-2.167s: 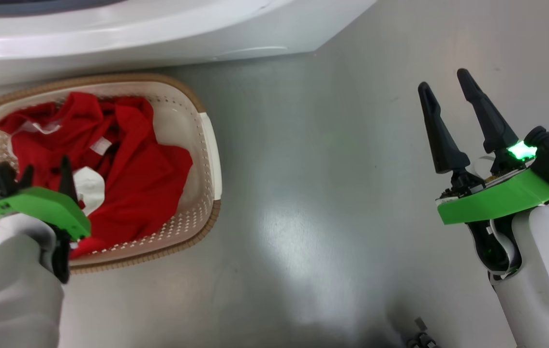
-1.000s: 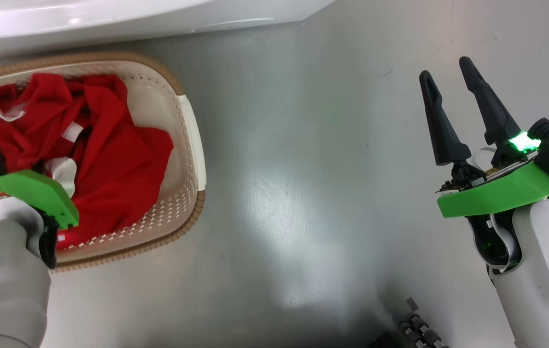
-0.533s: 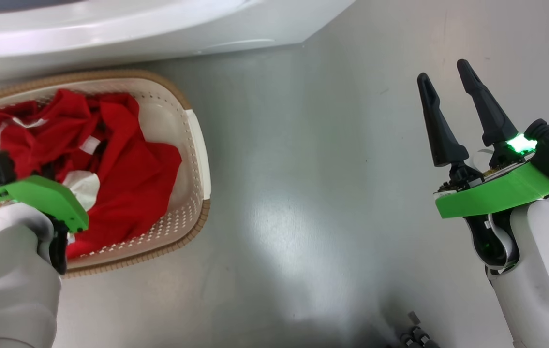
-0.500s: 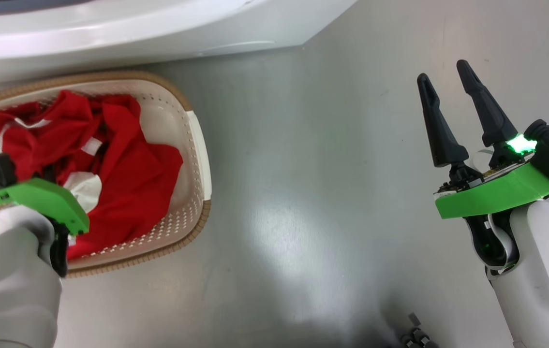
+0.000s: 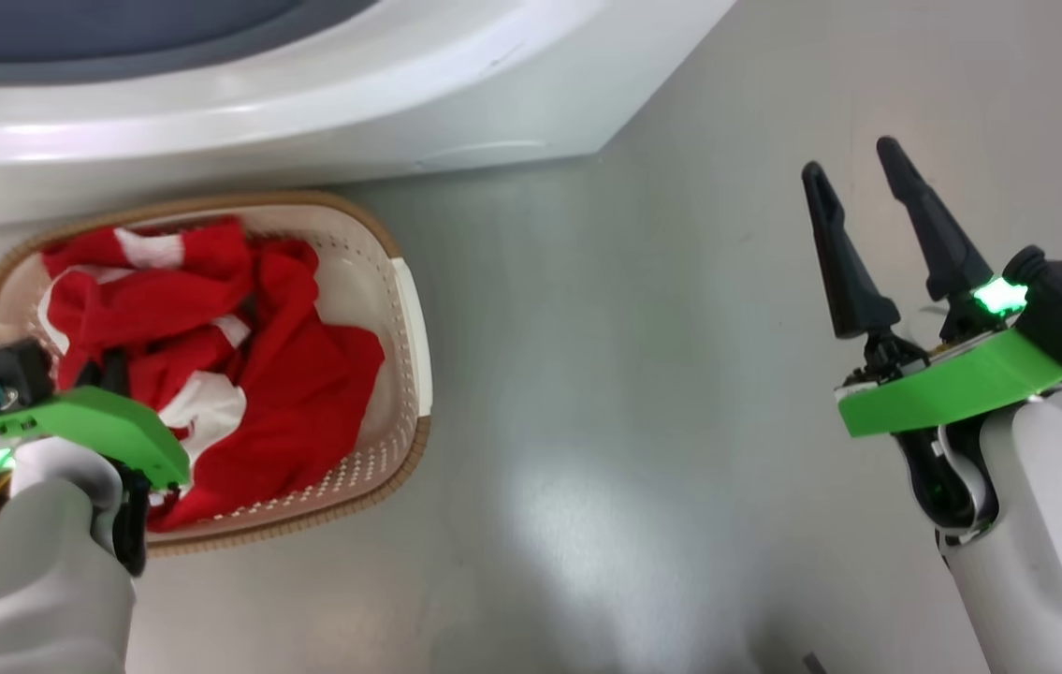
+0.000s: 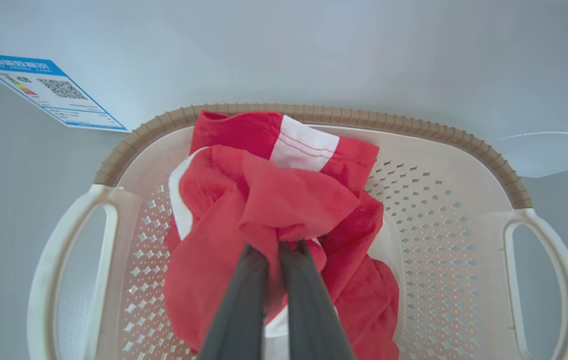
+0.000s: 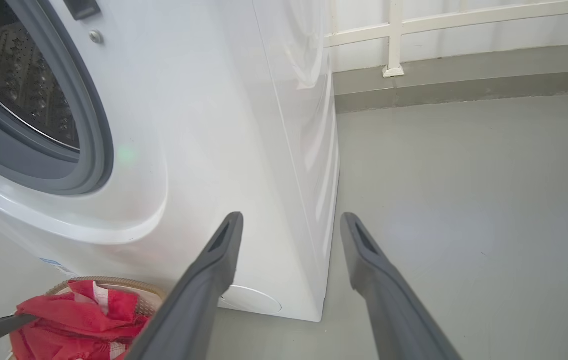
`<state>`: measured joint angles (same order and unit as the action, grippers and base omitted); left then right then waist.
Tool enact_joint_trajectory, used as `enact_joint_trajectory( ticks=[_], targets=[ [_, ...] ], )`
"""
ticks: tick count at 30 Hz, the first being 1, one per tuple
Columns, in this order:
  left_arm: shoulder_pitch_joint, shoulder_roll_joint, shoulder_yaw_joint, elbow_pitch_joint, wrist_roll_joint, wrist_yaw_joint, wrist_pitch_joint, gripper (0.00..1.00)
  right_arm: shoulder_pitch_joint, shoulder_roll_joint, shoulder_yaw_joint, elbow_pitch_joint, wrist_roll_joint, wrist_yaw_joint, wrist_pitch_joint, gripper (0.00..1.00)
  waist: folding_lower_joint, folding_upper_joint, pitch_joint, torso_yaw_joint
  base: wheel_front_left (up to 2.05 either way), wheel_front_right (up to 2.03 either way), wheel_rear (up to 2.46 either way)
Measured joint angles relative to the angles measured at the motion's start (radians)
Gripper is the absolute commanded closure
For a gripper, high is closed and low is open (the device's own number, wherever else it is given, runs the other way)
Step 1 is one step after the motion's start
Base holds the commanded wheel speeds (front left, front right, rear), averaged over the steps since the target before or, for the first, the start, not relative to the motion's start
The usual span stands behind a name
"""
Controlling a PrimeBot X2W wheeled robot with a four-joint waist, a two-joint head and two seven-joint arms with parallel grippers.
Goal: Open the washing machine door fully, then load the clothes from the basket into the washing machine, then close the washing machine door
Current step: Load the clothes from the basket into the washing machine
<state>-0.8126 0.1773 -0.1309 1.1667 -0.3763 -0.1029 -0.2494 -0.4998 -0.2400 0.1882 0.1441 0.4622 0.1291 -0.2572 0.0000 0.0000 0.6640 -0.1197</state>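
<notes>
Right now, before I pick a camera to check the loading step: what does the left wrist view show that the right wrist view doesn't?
Left wrist view: a close look at the left gripper shut on a bunched fold of the red clothes, plus the basket with its perforated walls and side handles.
Right wrist view: the washing machine with its drum ringed by the grey seal, and the right gripper open, holding nothing.
Both: the clothes, the basket's brown rim and the washer's white front.
</notes>
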Motion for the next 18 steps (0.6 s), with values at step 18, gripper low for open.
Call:
enact_joint_trajectory(
  ticks=[18],
  targets=[
    [0.271, -0.034, 0.059, -0.33, 0.035, -0.008, 0.0, 1.0, 0.101, -0.012, 0.008, 0.051, 0.015, 0.0, 0.0, 0.0, 0.0, 0.0, -0.211, 0.022, 0.0, 0.0, 0.0]
  ],
)
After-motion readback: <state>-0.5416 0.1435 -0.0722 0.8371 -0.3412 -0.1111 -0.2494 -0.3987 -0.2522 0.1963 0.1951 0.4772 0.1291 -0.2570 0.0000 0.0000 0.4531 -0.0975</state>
